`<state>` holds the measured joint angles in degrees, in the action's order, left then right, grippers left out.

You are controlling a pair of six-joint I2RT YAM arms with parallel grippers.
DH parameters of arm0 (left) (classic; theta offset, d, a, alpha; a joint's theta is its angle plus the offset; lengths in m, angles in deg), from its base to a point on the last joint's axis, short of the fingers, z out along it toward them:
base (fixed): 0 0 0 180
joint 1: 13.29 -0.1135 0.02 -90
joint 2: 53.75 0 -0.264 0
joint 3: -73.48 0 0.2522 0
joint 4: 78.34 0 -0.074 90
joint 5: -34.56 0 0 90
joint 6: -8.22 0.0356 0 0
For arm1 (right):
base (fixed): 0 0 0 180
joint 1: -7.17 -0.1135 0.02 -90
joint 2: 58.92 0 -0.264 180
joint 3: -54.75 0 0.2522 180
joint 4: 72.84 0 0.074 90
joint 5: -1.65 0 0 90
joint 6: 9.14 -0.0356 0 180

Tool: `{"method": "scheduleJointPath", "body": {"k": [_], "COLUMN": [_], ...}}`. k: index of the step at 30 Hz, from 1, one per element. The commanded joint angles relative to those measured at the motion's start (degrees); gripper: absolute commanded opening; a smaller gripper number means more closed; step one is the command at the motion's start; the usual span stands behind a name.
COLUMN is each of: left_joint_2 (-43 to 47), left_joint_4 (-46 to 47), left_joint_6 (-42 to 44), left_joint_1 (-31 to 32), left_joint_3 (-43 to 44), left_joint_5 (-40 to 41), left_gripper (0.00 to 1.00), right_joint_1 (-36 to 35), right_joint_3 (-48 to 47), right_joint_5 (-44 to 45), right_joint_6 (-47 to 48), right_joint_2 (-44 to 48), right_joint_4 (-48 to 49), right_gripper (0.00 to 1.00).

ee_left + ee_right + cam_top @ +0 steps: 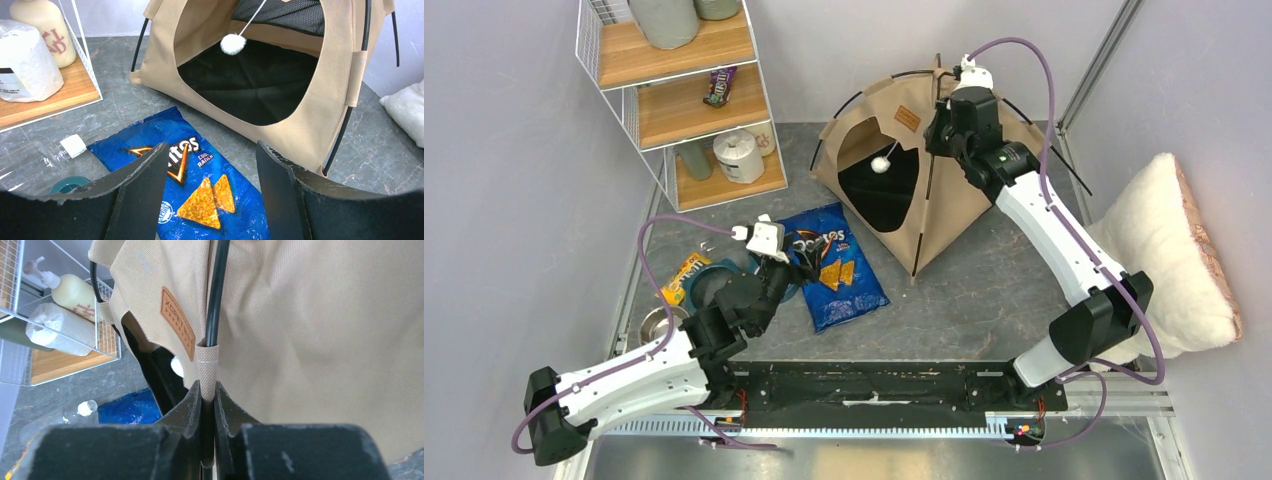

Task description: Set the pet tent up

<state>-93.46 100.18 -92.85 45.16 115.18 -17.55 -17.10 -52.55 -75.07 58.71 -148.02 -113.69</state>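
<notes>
Pet tent (949, 215) stands just behind the chip bag (836, 265), door facing it; right gripper (207, 390) pinches its pole (216, 300), left gripper (212, 150) spread wide, holding nothing.

Tan pet tent (959, 205), black pole (215, 300)

Left arm (634, 375) is reaching in from lower left of the top view, left gripper (212, 150) hanging with jaws wide apart. Right arm (1049, 225) is stretching toward upper centre, right gripper (207, 390) pinching a black pole (216, 290).

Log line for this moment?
left gripper: open, empty, by chip bag | right gripper: shut on tent pole | pet tent: upright
</notes>
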Motion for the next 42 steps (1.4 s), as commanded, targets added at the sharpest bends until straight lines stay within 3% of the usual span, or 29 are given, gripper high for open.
{"method": "scheduleJointPath", "body": {"k": [1, 6, 11, 14, 19, 23, 27, 37, 42], "left_joint_2": [-0.28, -2.91, -7.76, -11.55, -19.03, -28.47, -39.38, -53.65, -56.39], "left_joint_4": [1.23, 1.61, 5.88, 9.42, 11.92, 15.17, 16.98, 22.25, 19.18], "left_joint_6": [-1.5, -0.47, 0.87, 0.89, 0.53, -2.34, -6.06, -4.88, -4.75], "left_joint_1": [-0.31, -0.28, -0.28, -0.29, -0.32, -0.23, 0.52, 6.06, 6.16], "left_joint_3": [-0.2, 1.06, 2.64, 3.49, 7.29, 11.78, 18.27, 26.11, 28.75], "left_joint_5": [0.83, -1.42, -3.16, -4.44, -13.45, -21.77, -24.75, -16.79, -8.72], "left_gripper": [0.71, 0.71, 0.8, 0.92, 0.92, 0.8, 0.66, 0.62, 0.49], "right_joint_1": [-0.23, -0.22, 0.44, 2.43, 8.89, 10.73, 10.87, 11.63, 11.73], "right_joint_3": [-0.08, -1.03, -2.7, -2.82, 0.49, 2.68, 4.17, 8.05, 8.94], "right_joint_5": [4.08, 5.97, 7.59, 7.16, 1.4, 0.77, 1.08, 2.86, 2.59], "right_joint_6": [-1.01, 1.77, 5.32, 6.84, 5.95, 4.46, 3.46, 3.09, 2.78], "right_joint_2": [0.14, 2.42, 5.3, 7.13, 12.8, 16.46, 18.97, 23.28, 23.61], "right_joint_4": [3.47, -2.39, -6.75, -8.63, -9.27, -9.82, -10.9, -12.72, -12.68], "right_gripper": [0.25, 0.56, 0.71, 0.74, 0.75, 0.75, 0.75, 0.75, 0.75]}}
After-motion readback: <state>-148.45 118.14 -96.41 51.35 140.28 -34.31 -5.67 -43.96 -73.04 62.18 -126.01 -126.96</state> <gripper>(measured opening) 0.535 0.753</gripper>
